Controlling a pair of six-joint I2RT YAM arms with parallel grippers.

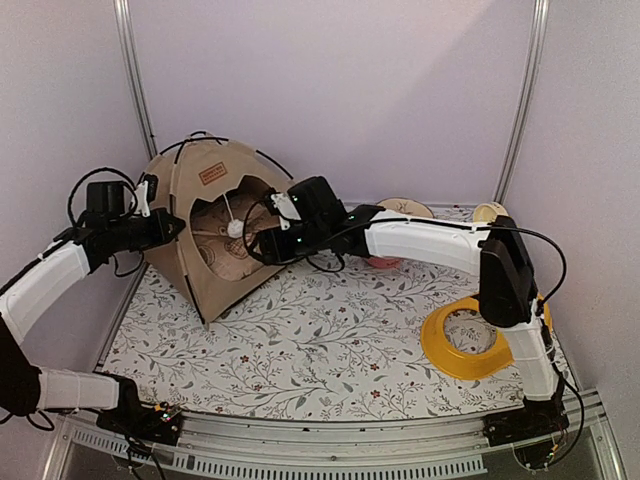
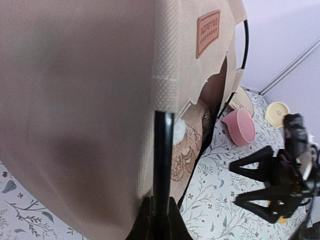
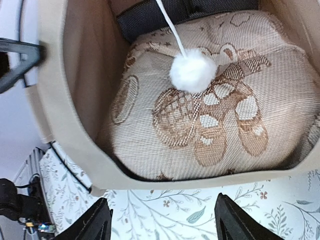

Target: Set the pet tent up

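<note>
The pet tent [image 1: 200, 262] stands upright at the back left of the table, tan with a brown label [image 1: 213, 173]. Its white pom-pom [image 3: 192, 72] hangs on a string in the entrance, over a beige patterned pillow [image 3: 210, 125] lying inside. At the tent's left side my left gripper [image 2: 161, 202] is shut on a thin black pole [image 2: 162, 155] running along the fabric edge. My right gripper [image 3: 161, 205] is open just outside the entrance's lower rim [image 3: 165, 181], above the floral cloth, with nothing between its fingers. The top view shows it [image 1: 258, 243] at the entrance.
A yellow ring [image 1: 470, 340] lies at the right, under the right arm. A pink bowl [image 1: 385, 262], a beige dish [image 1: 405, 207] and a small cream bowl [image 1: 488, 211] sit at the back. Walls stand close behind and left of the tent.
</note>
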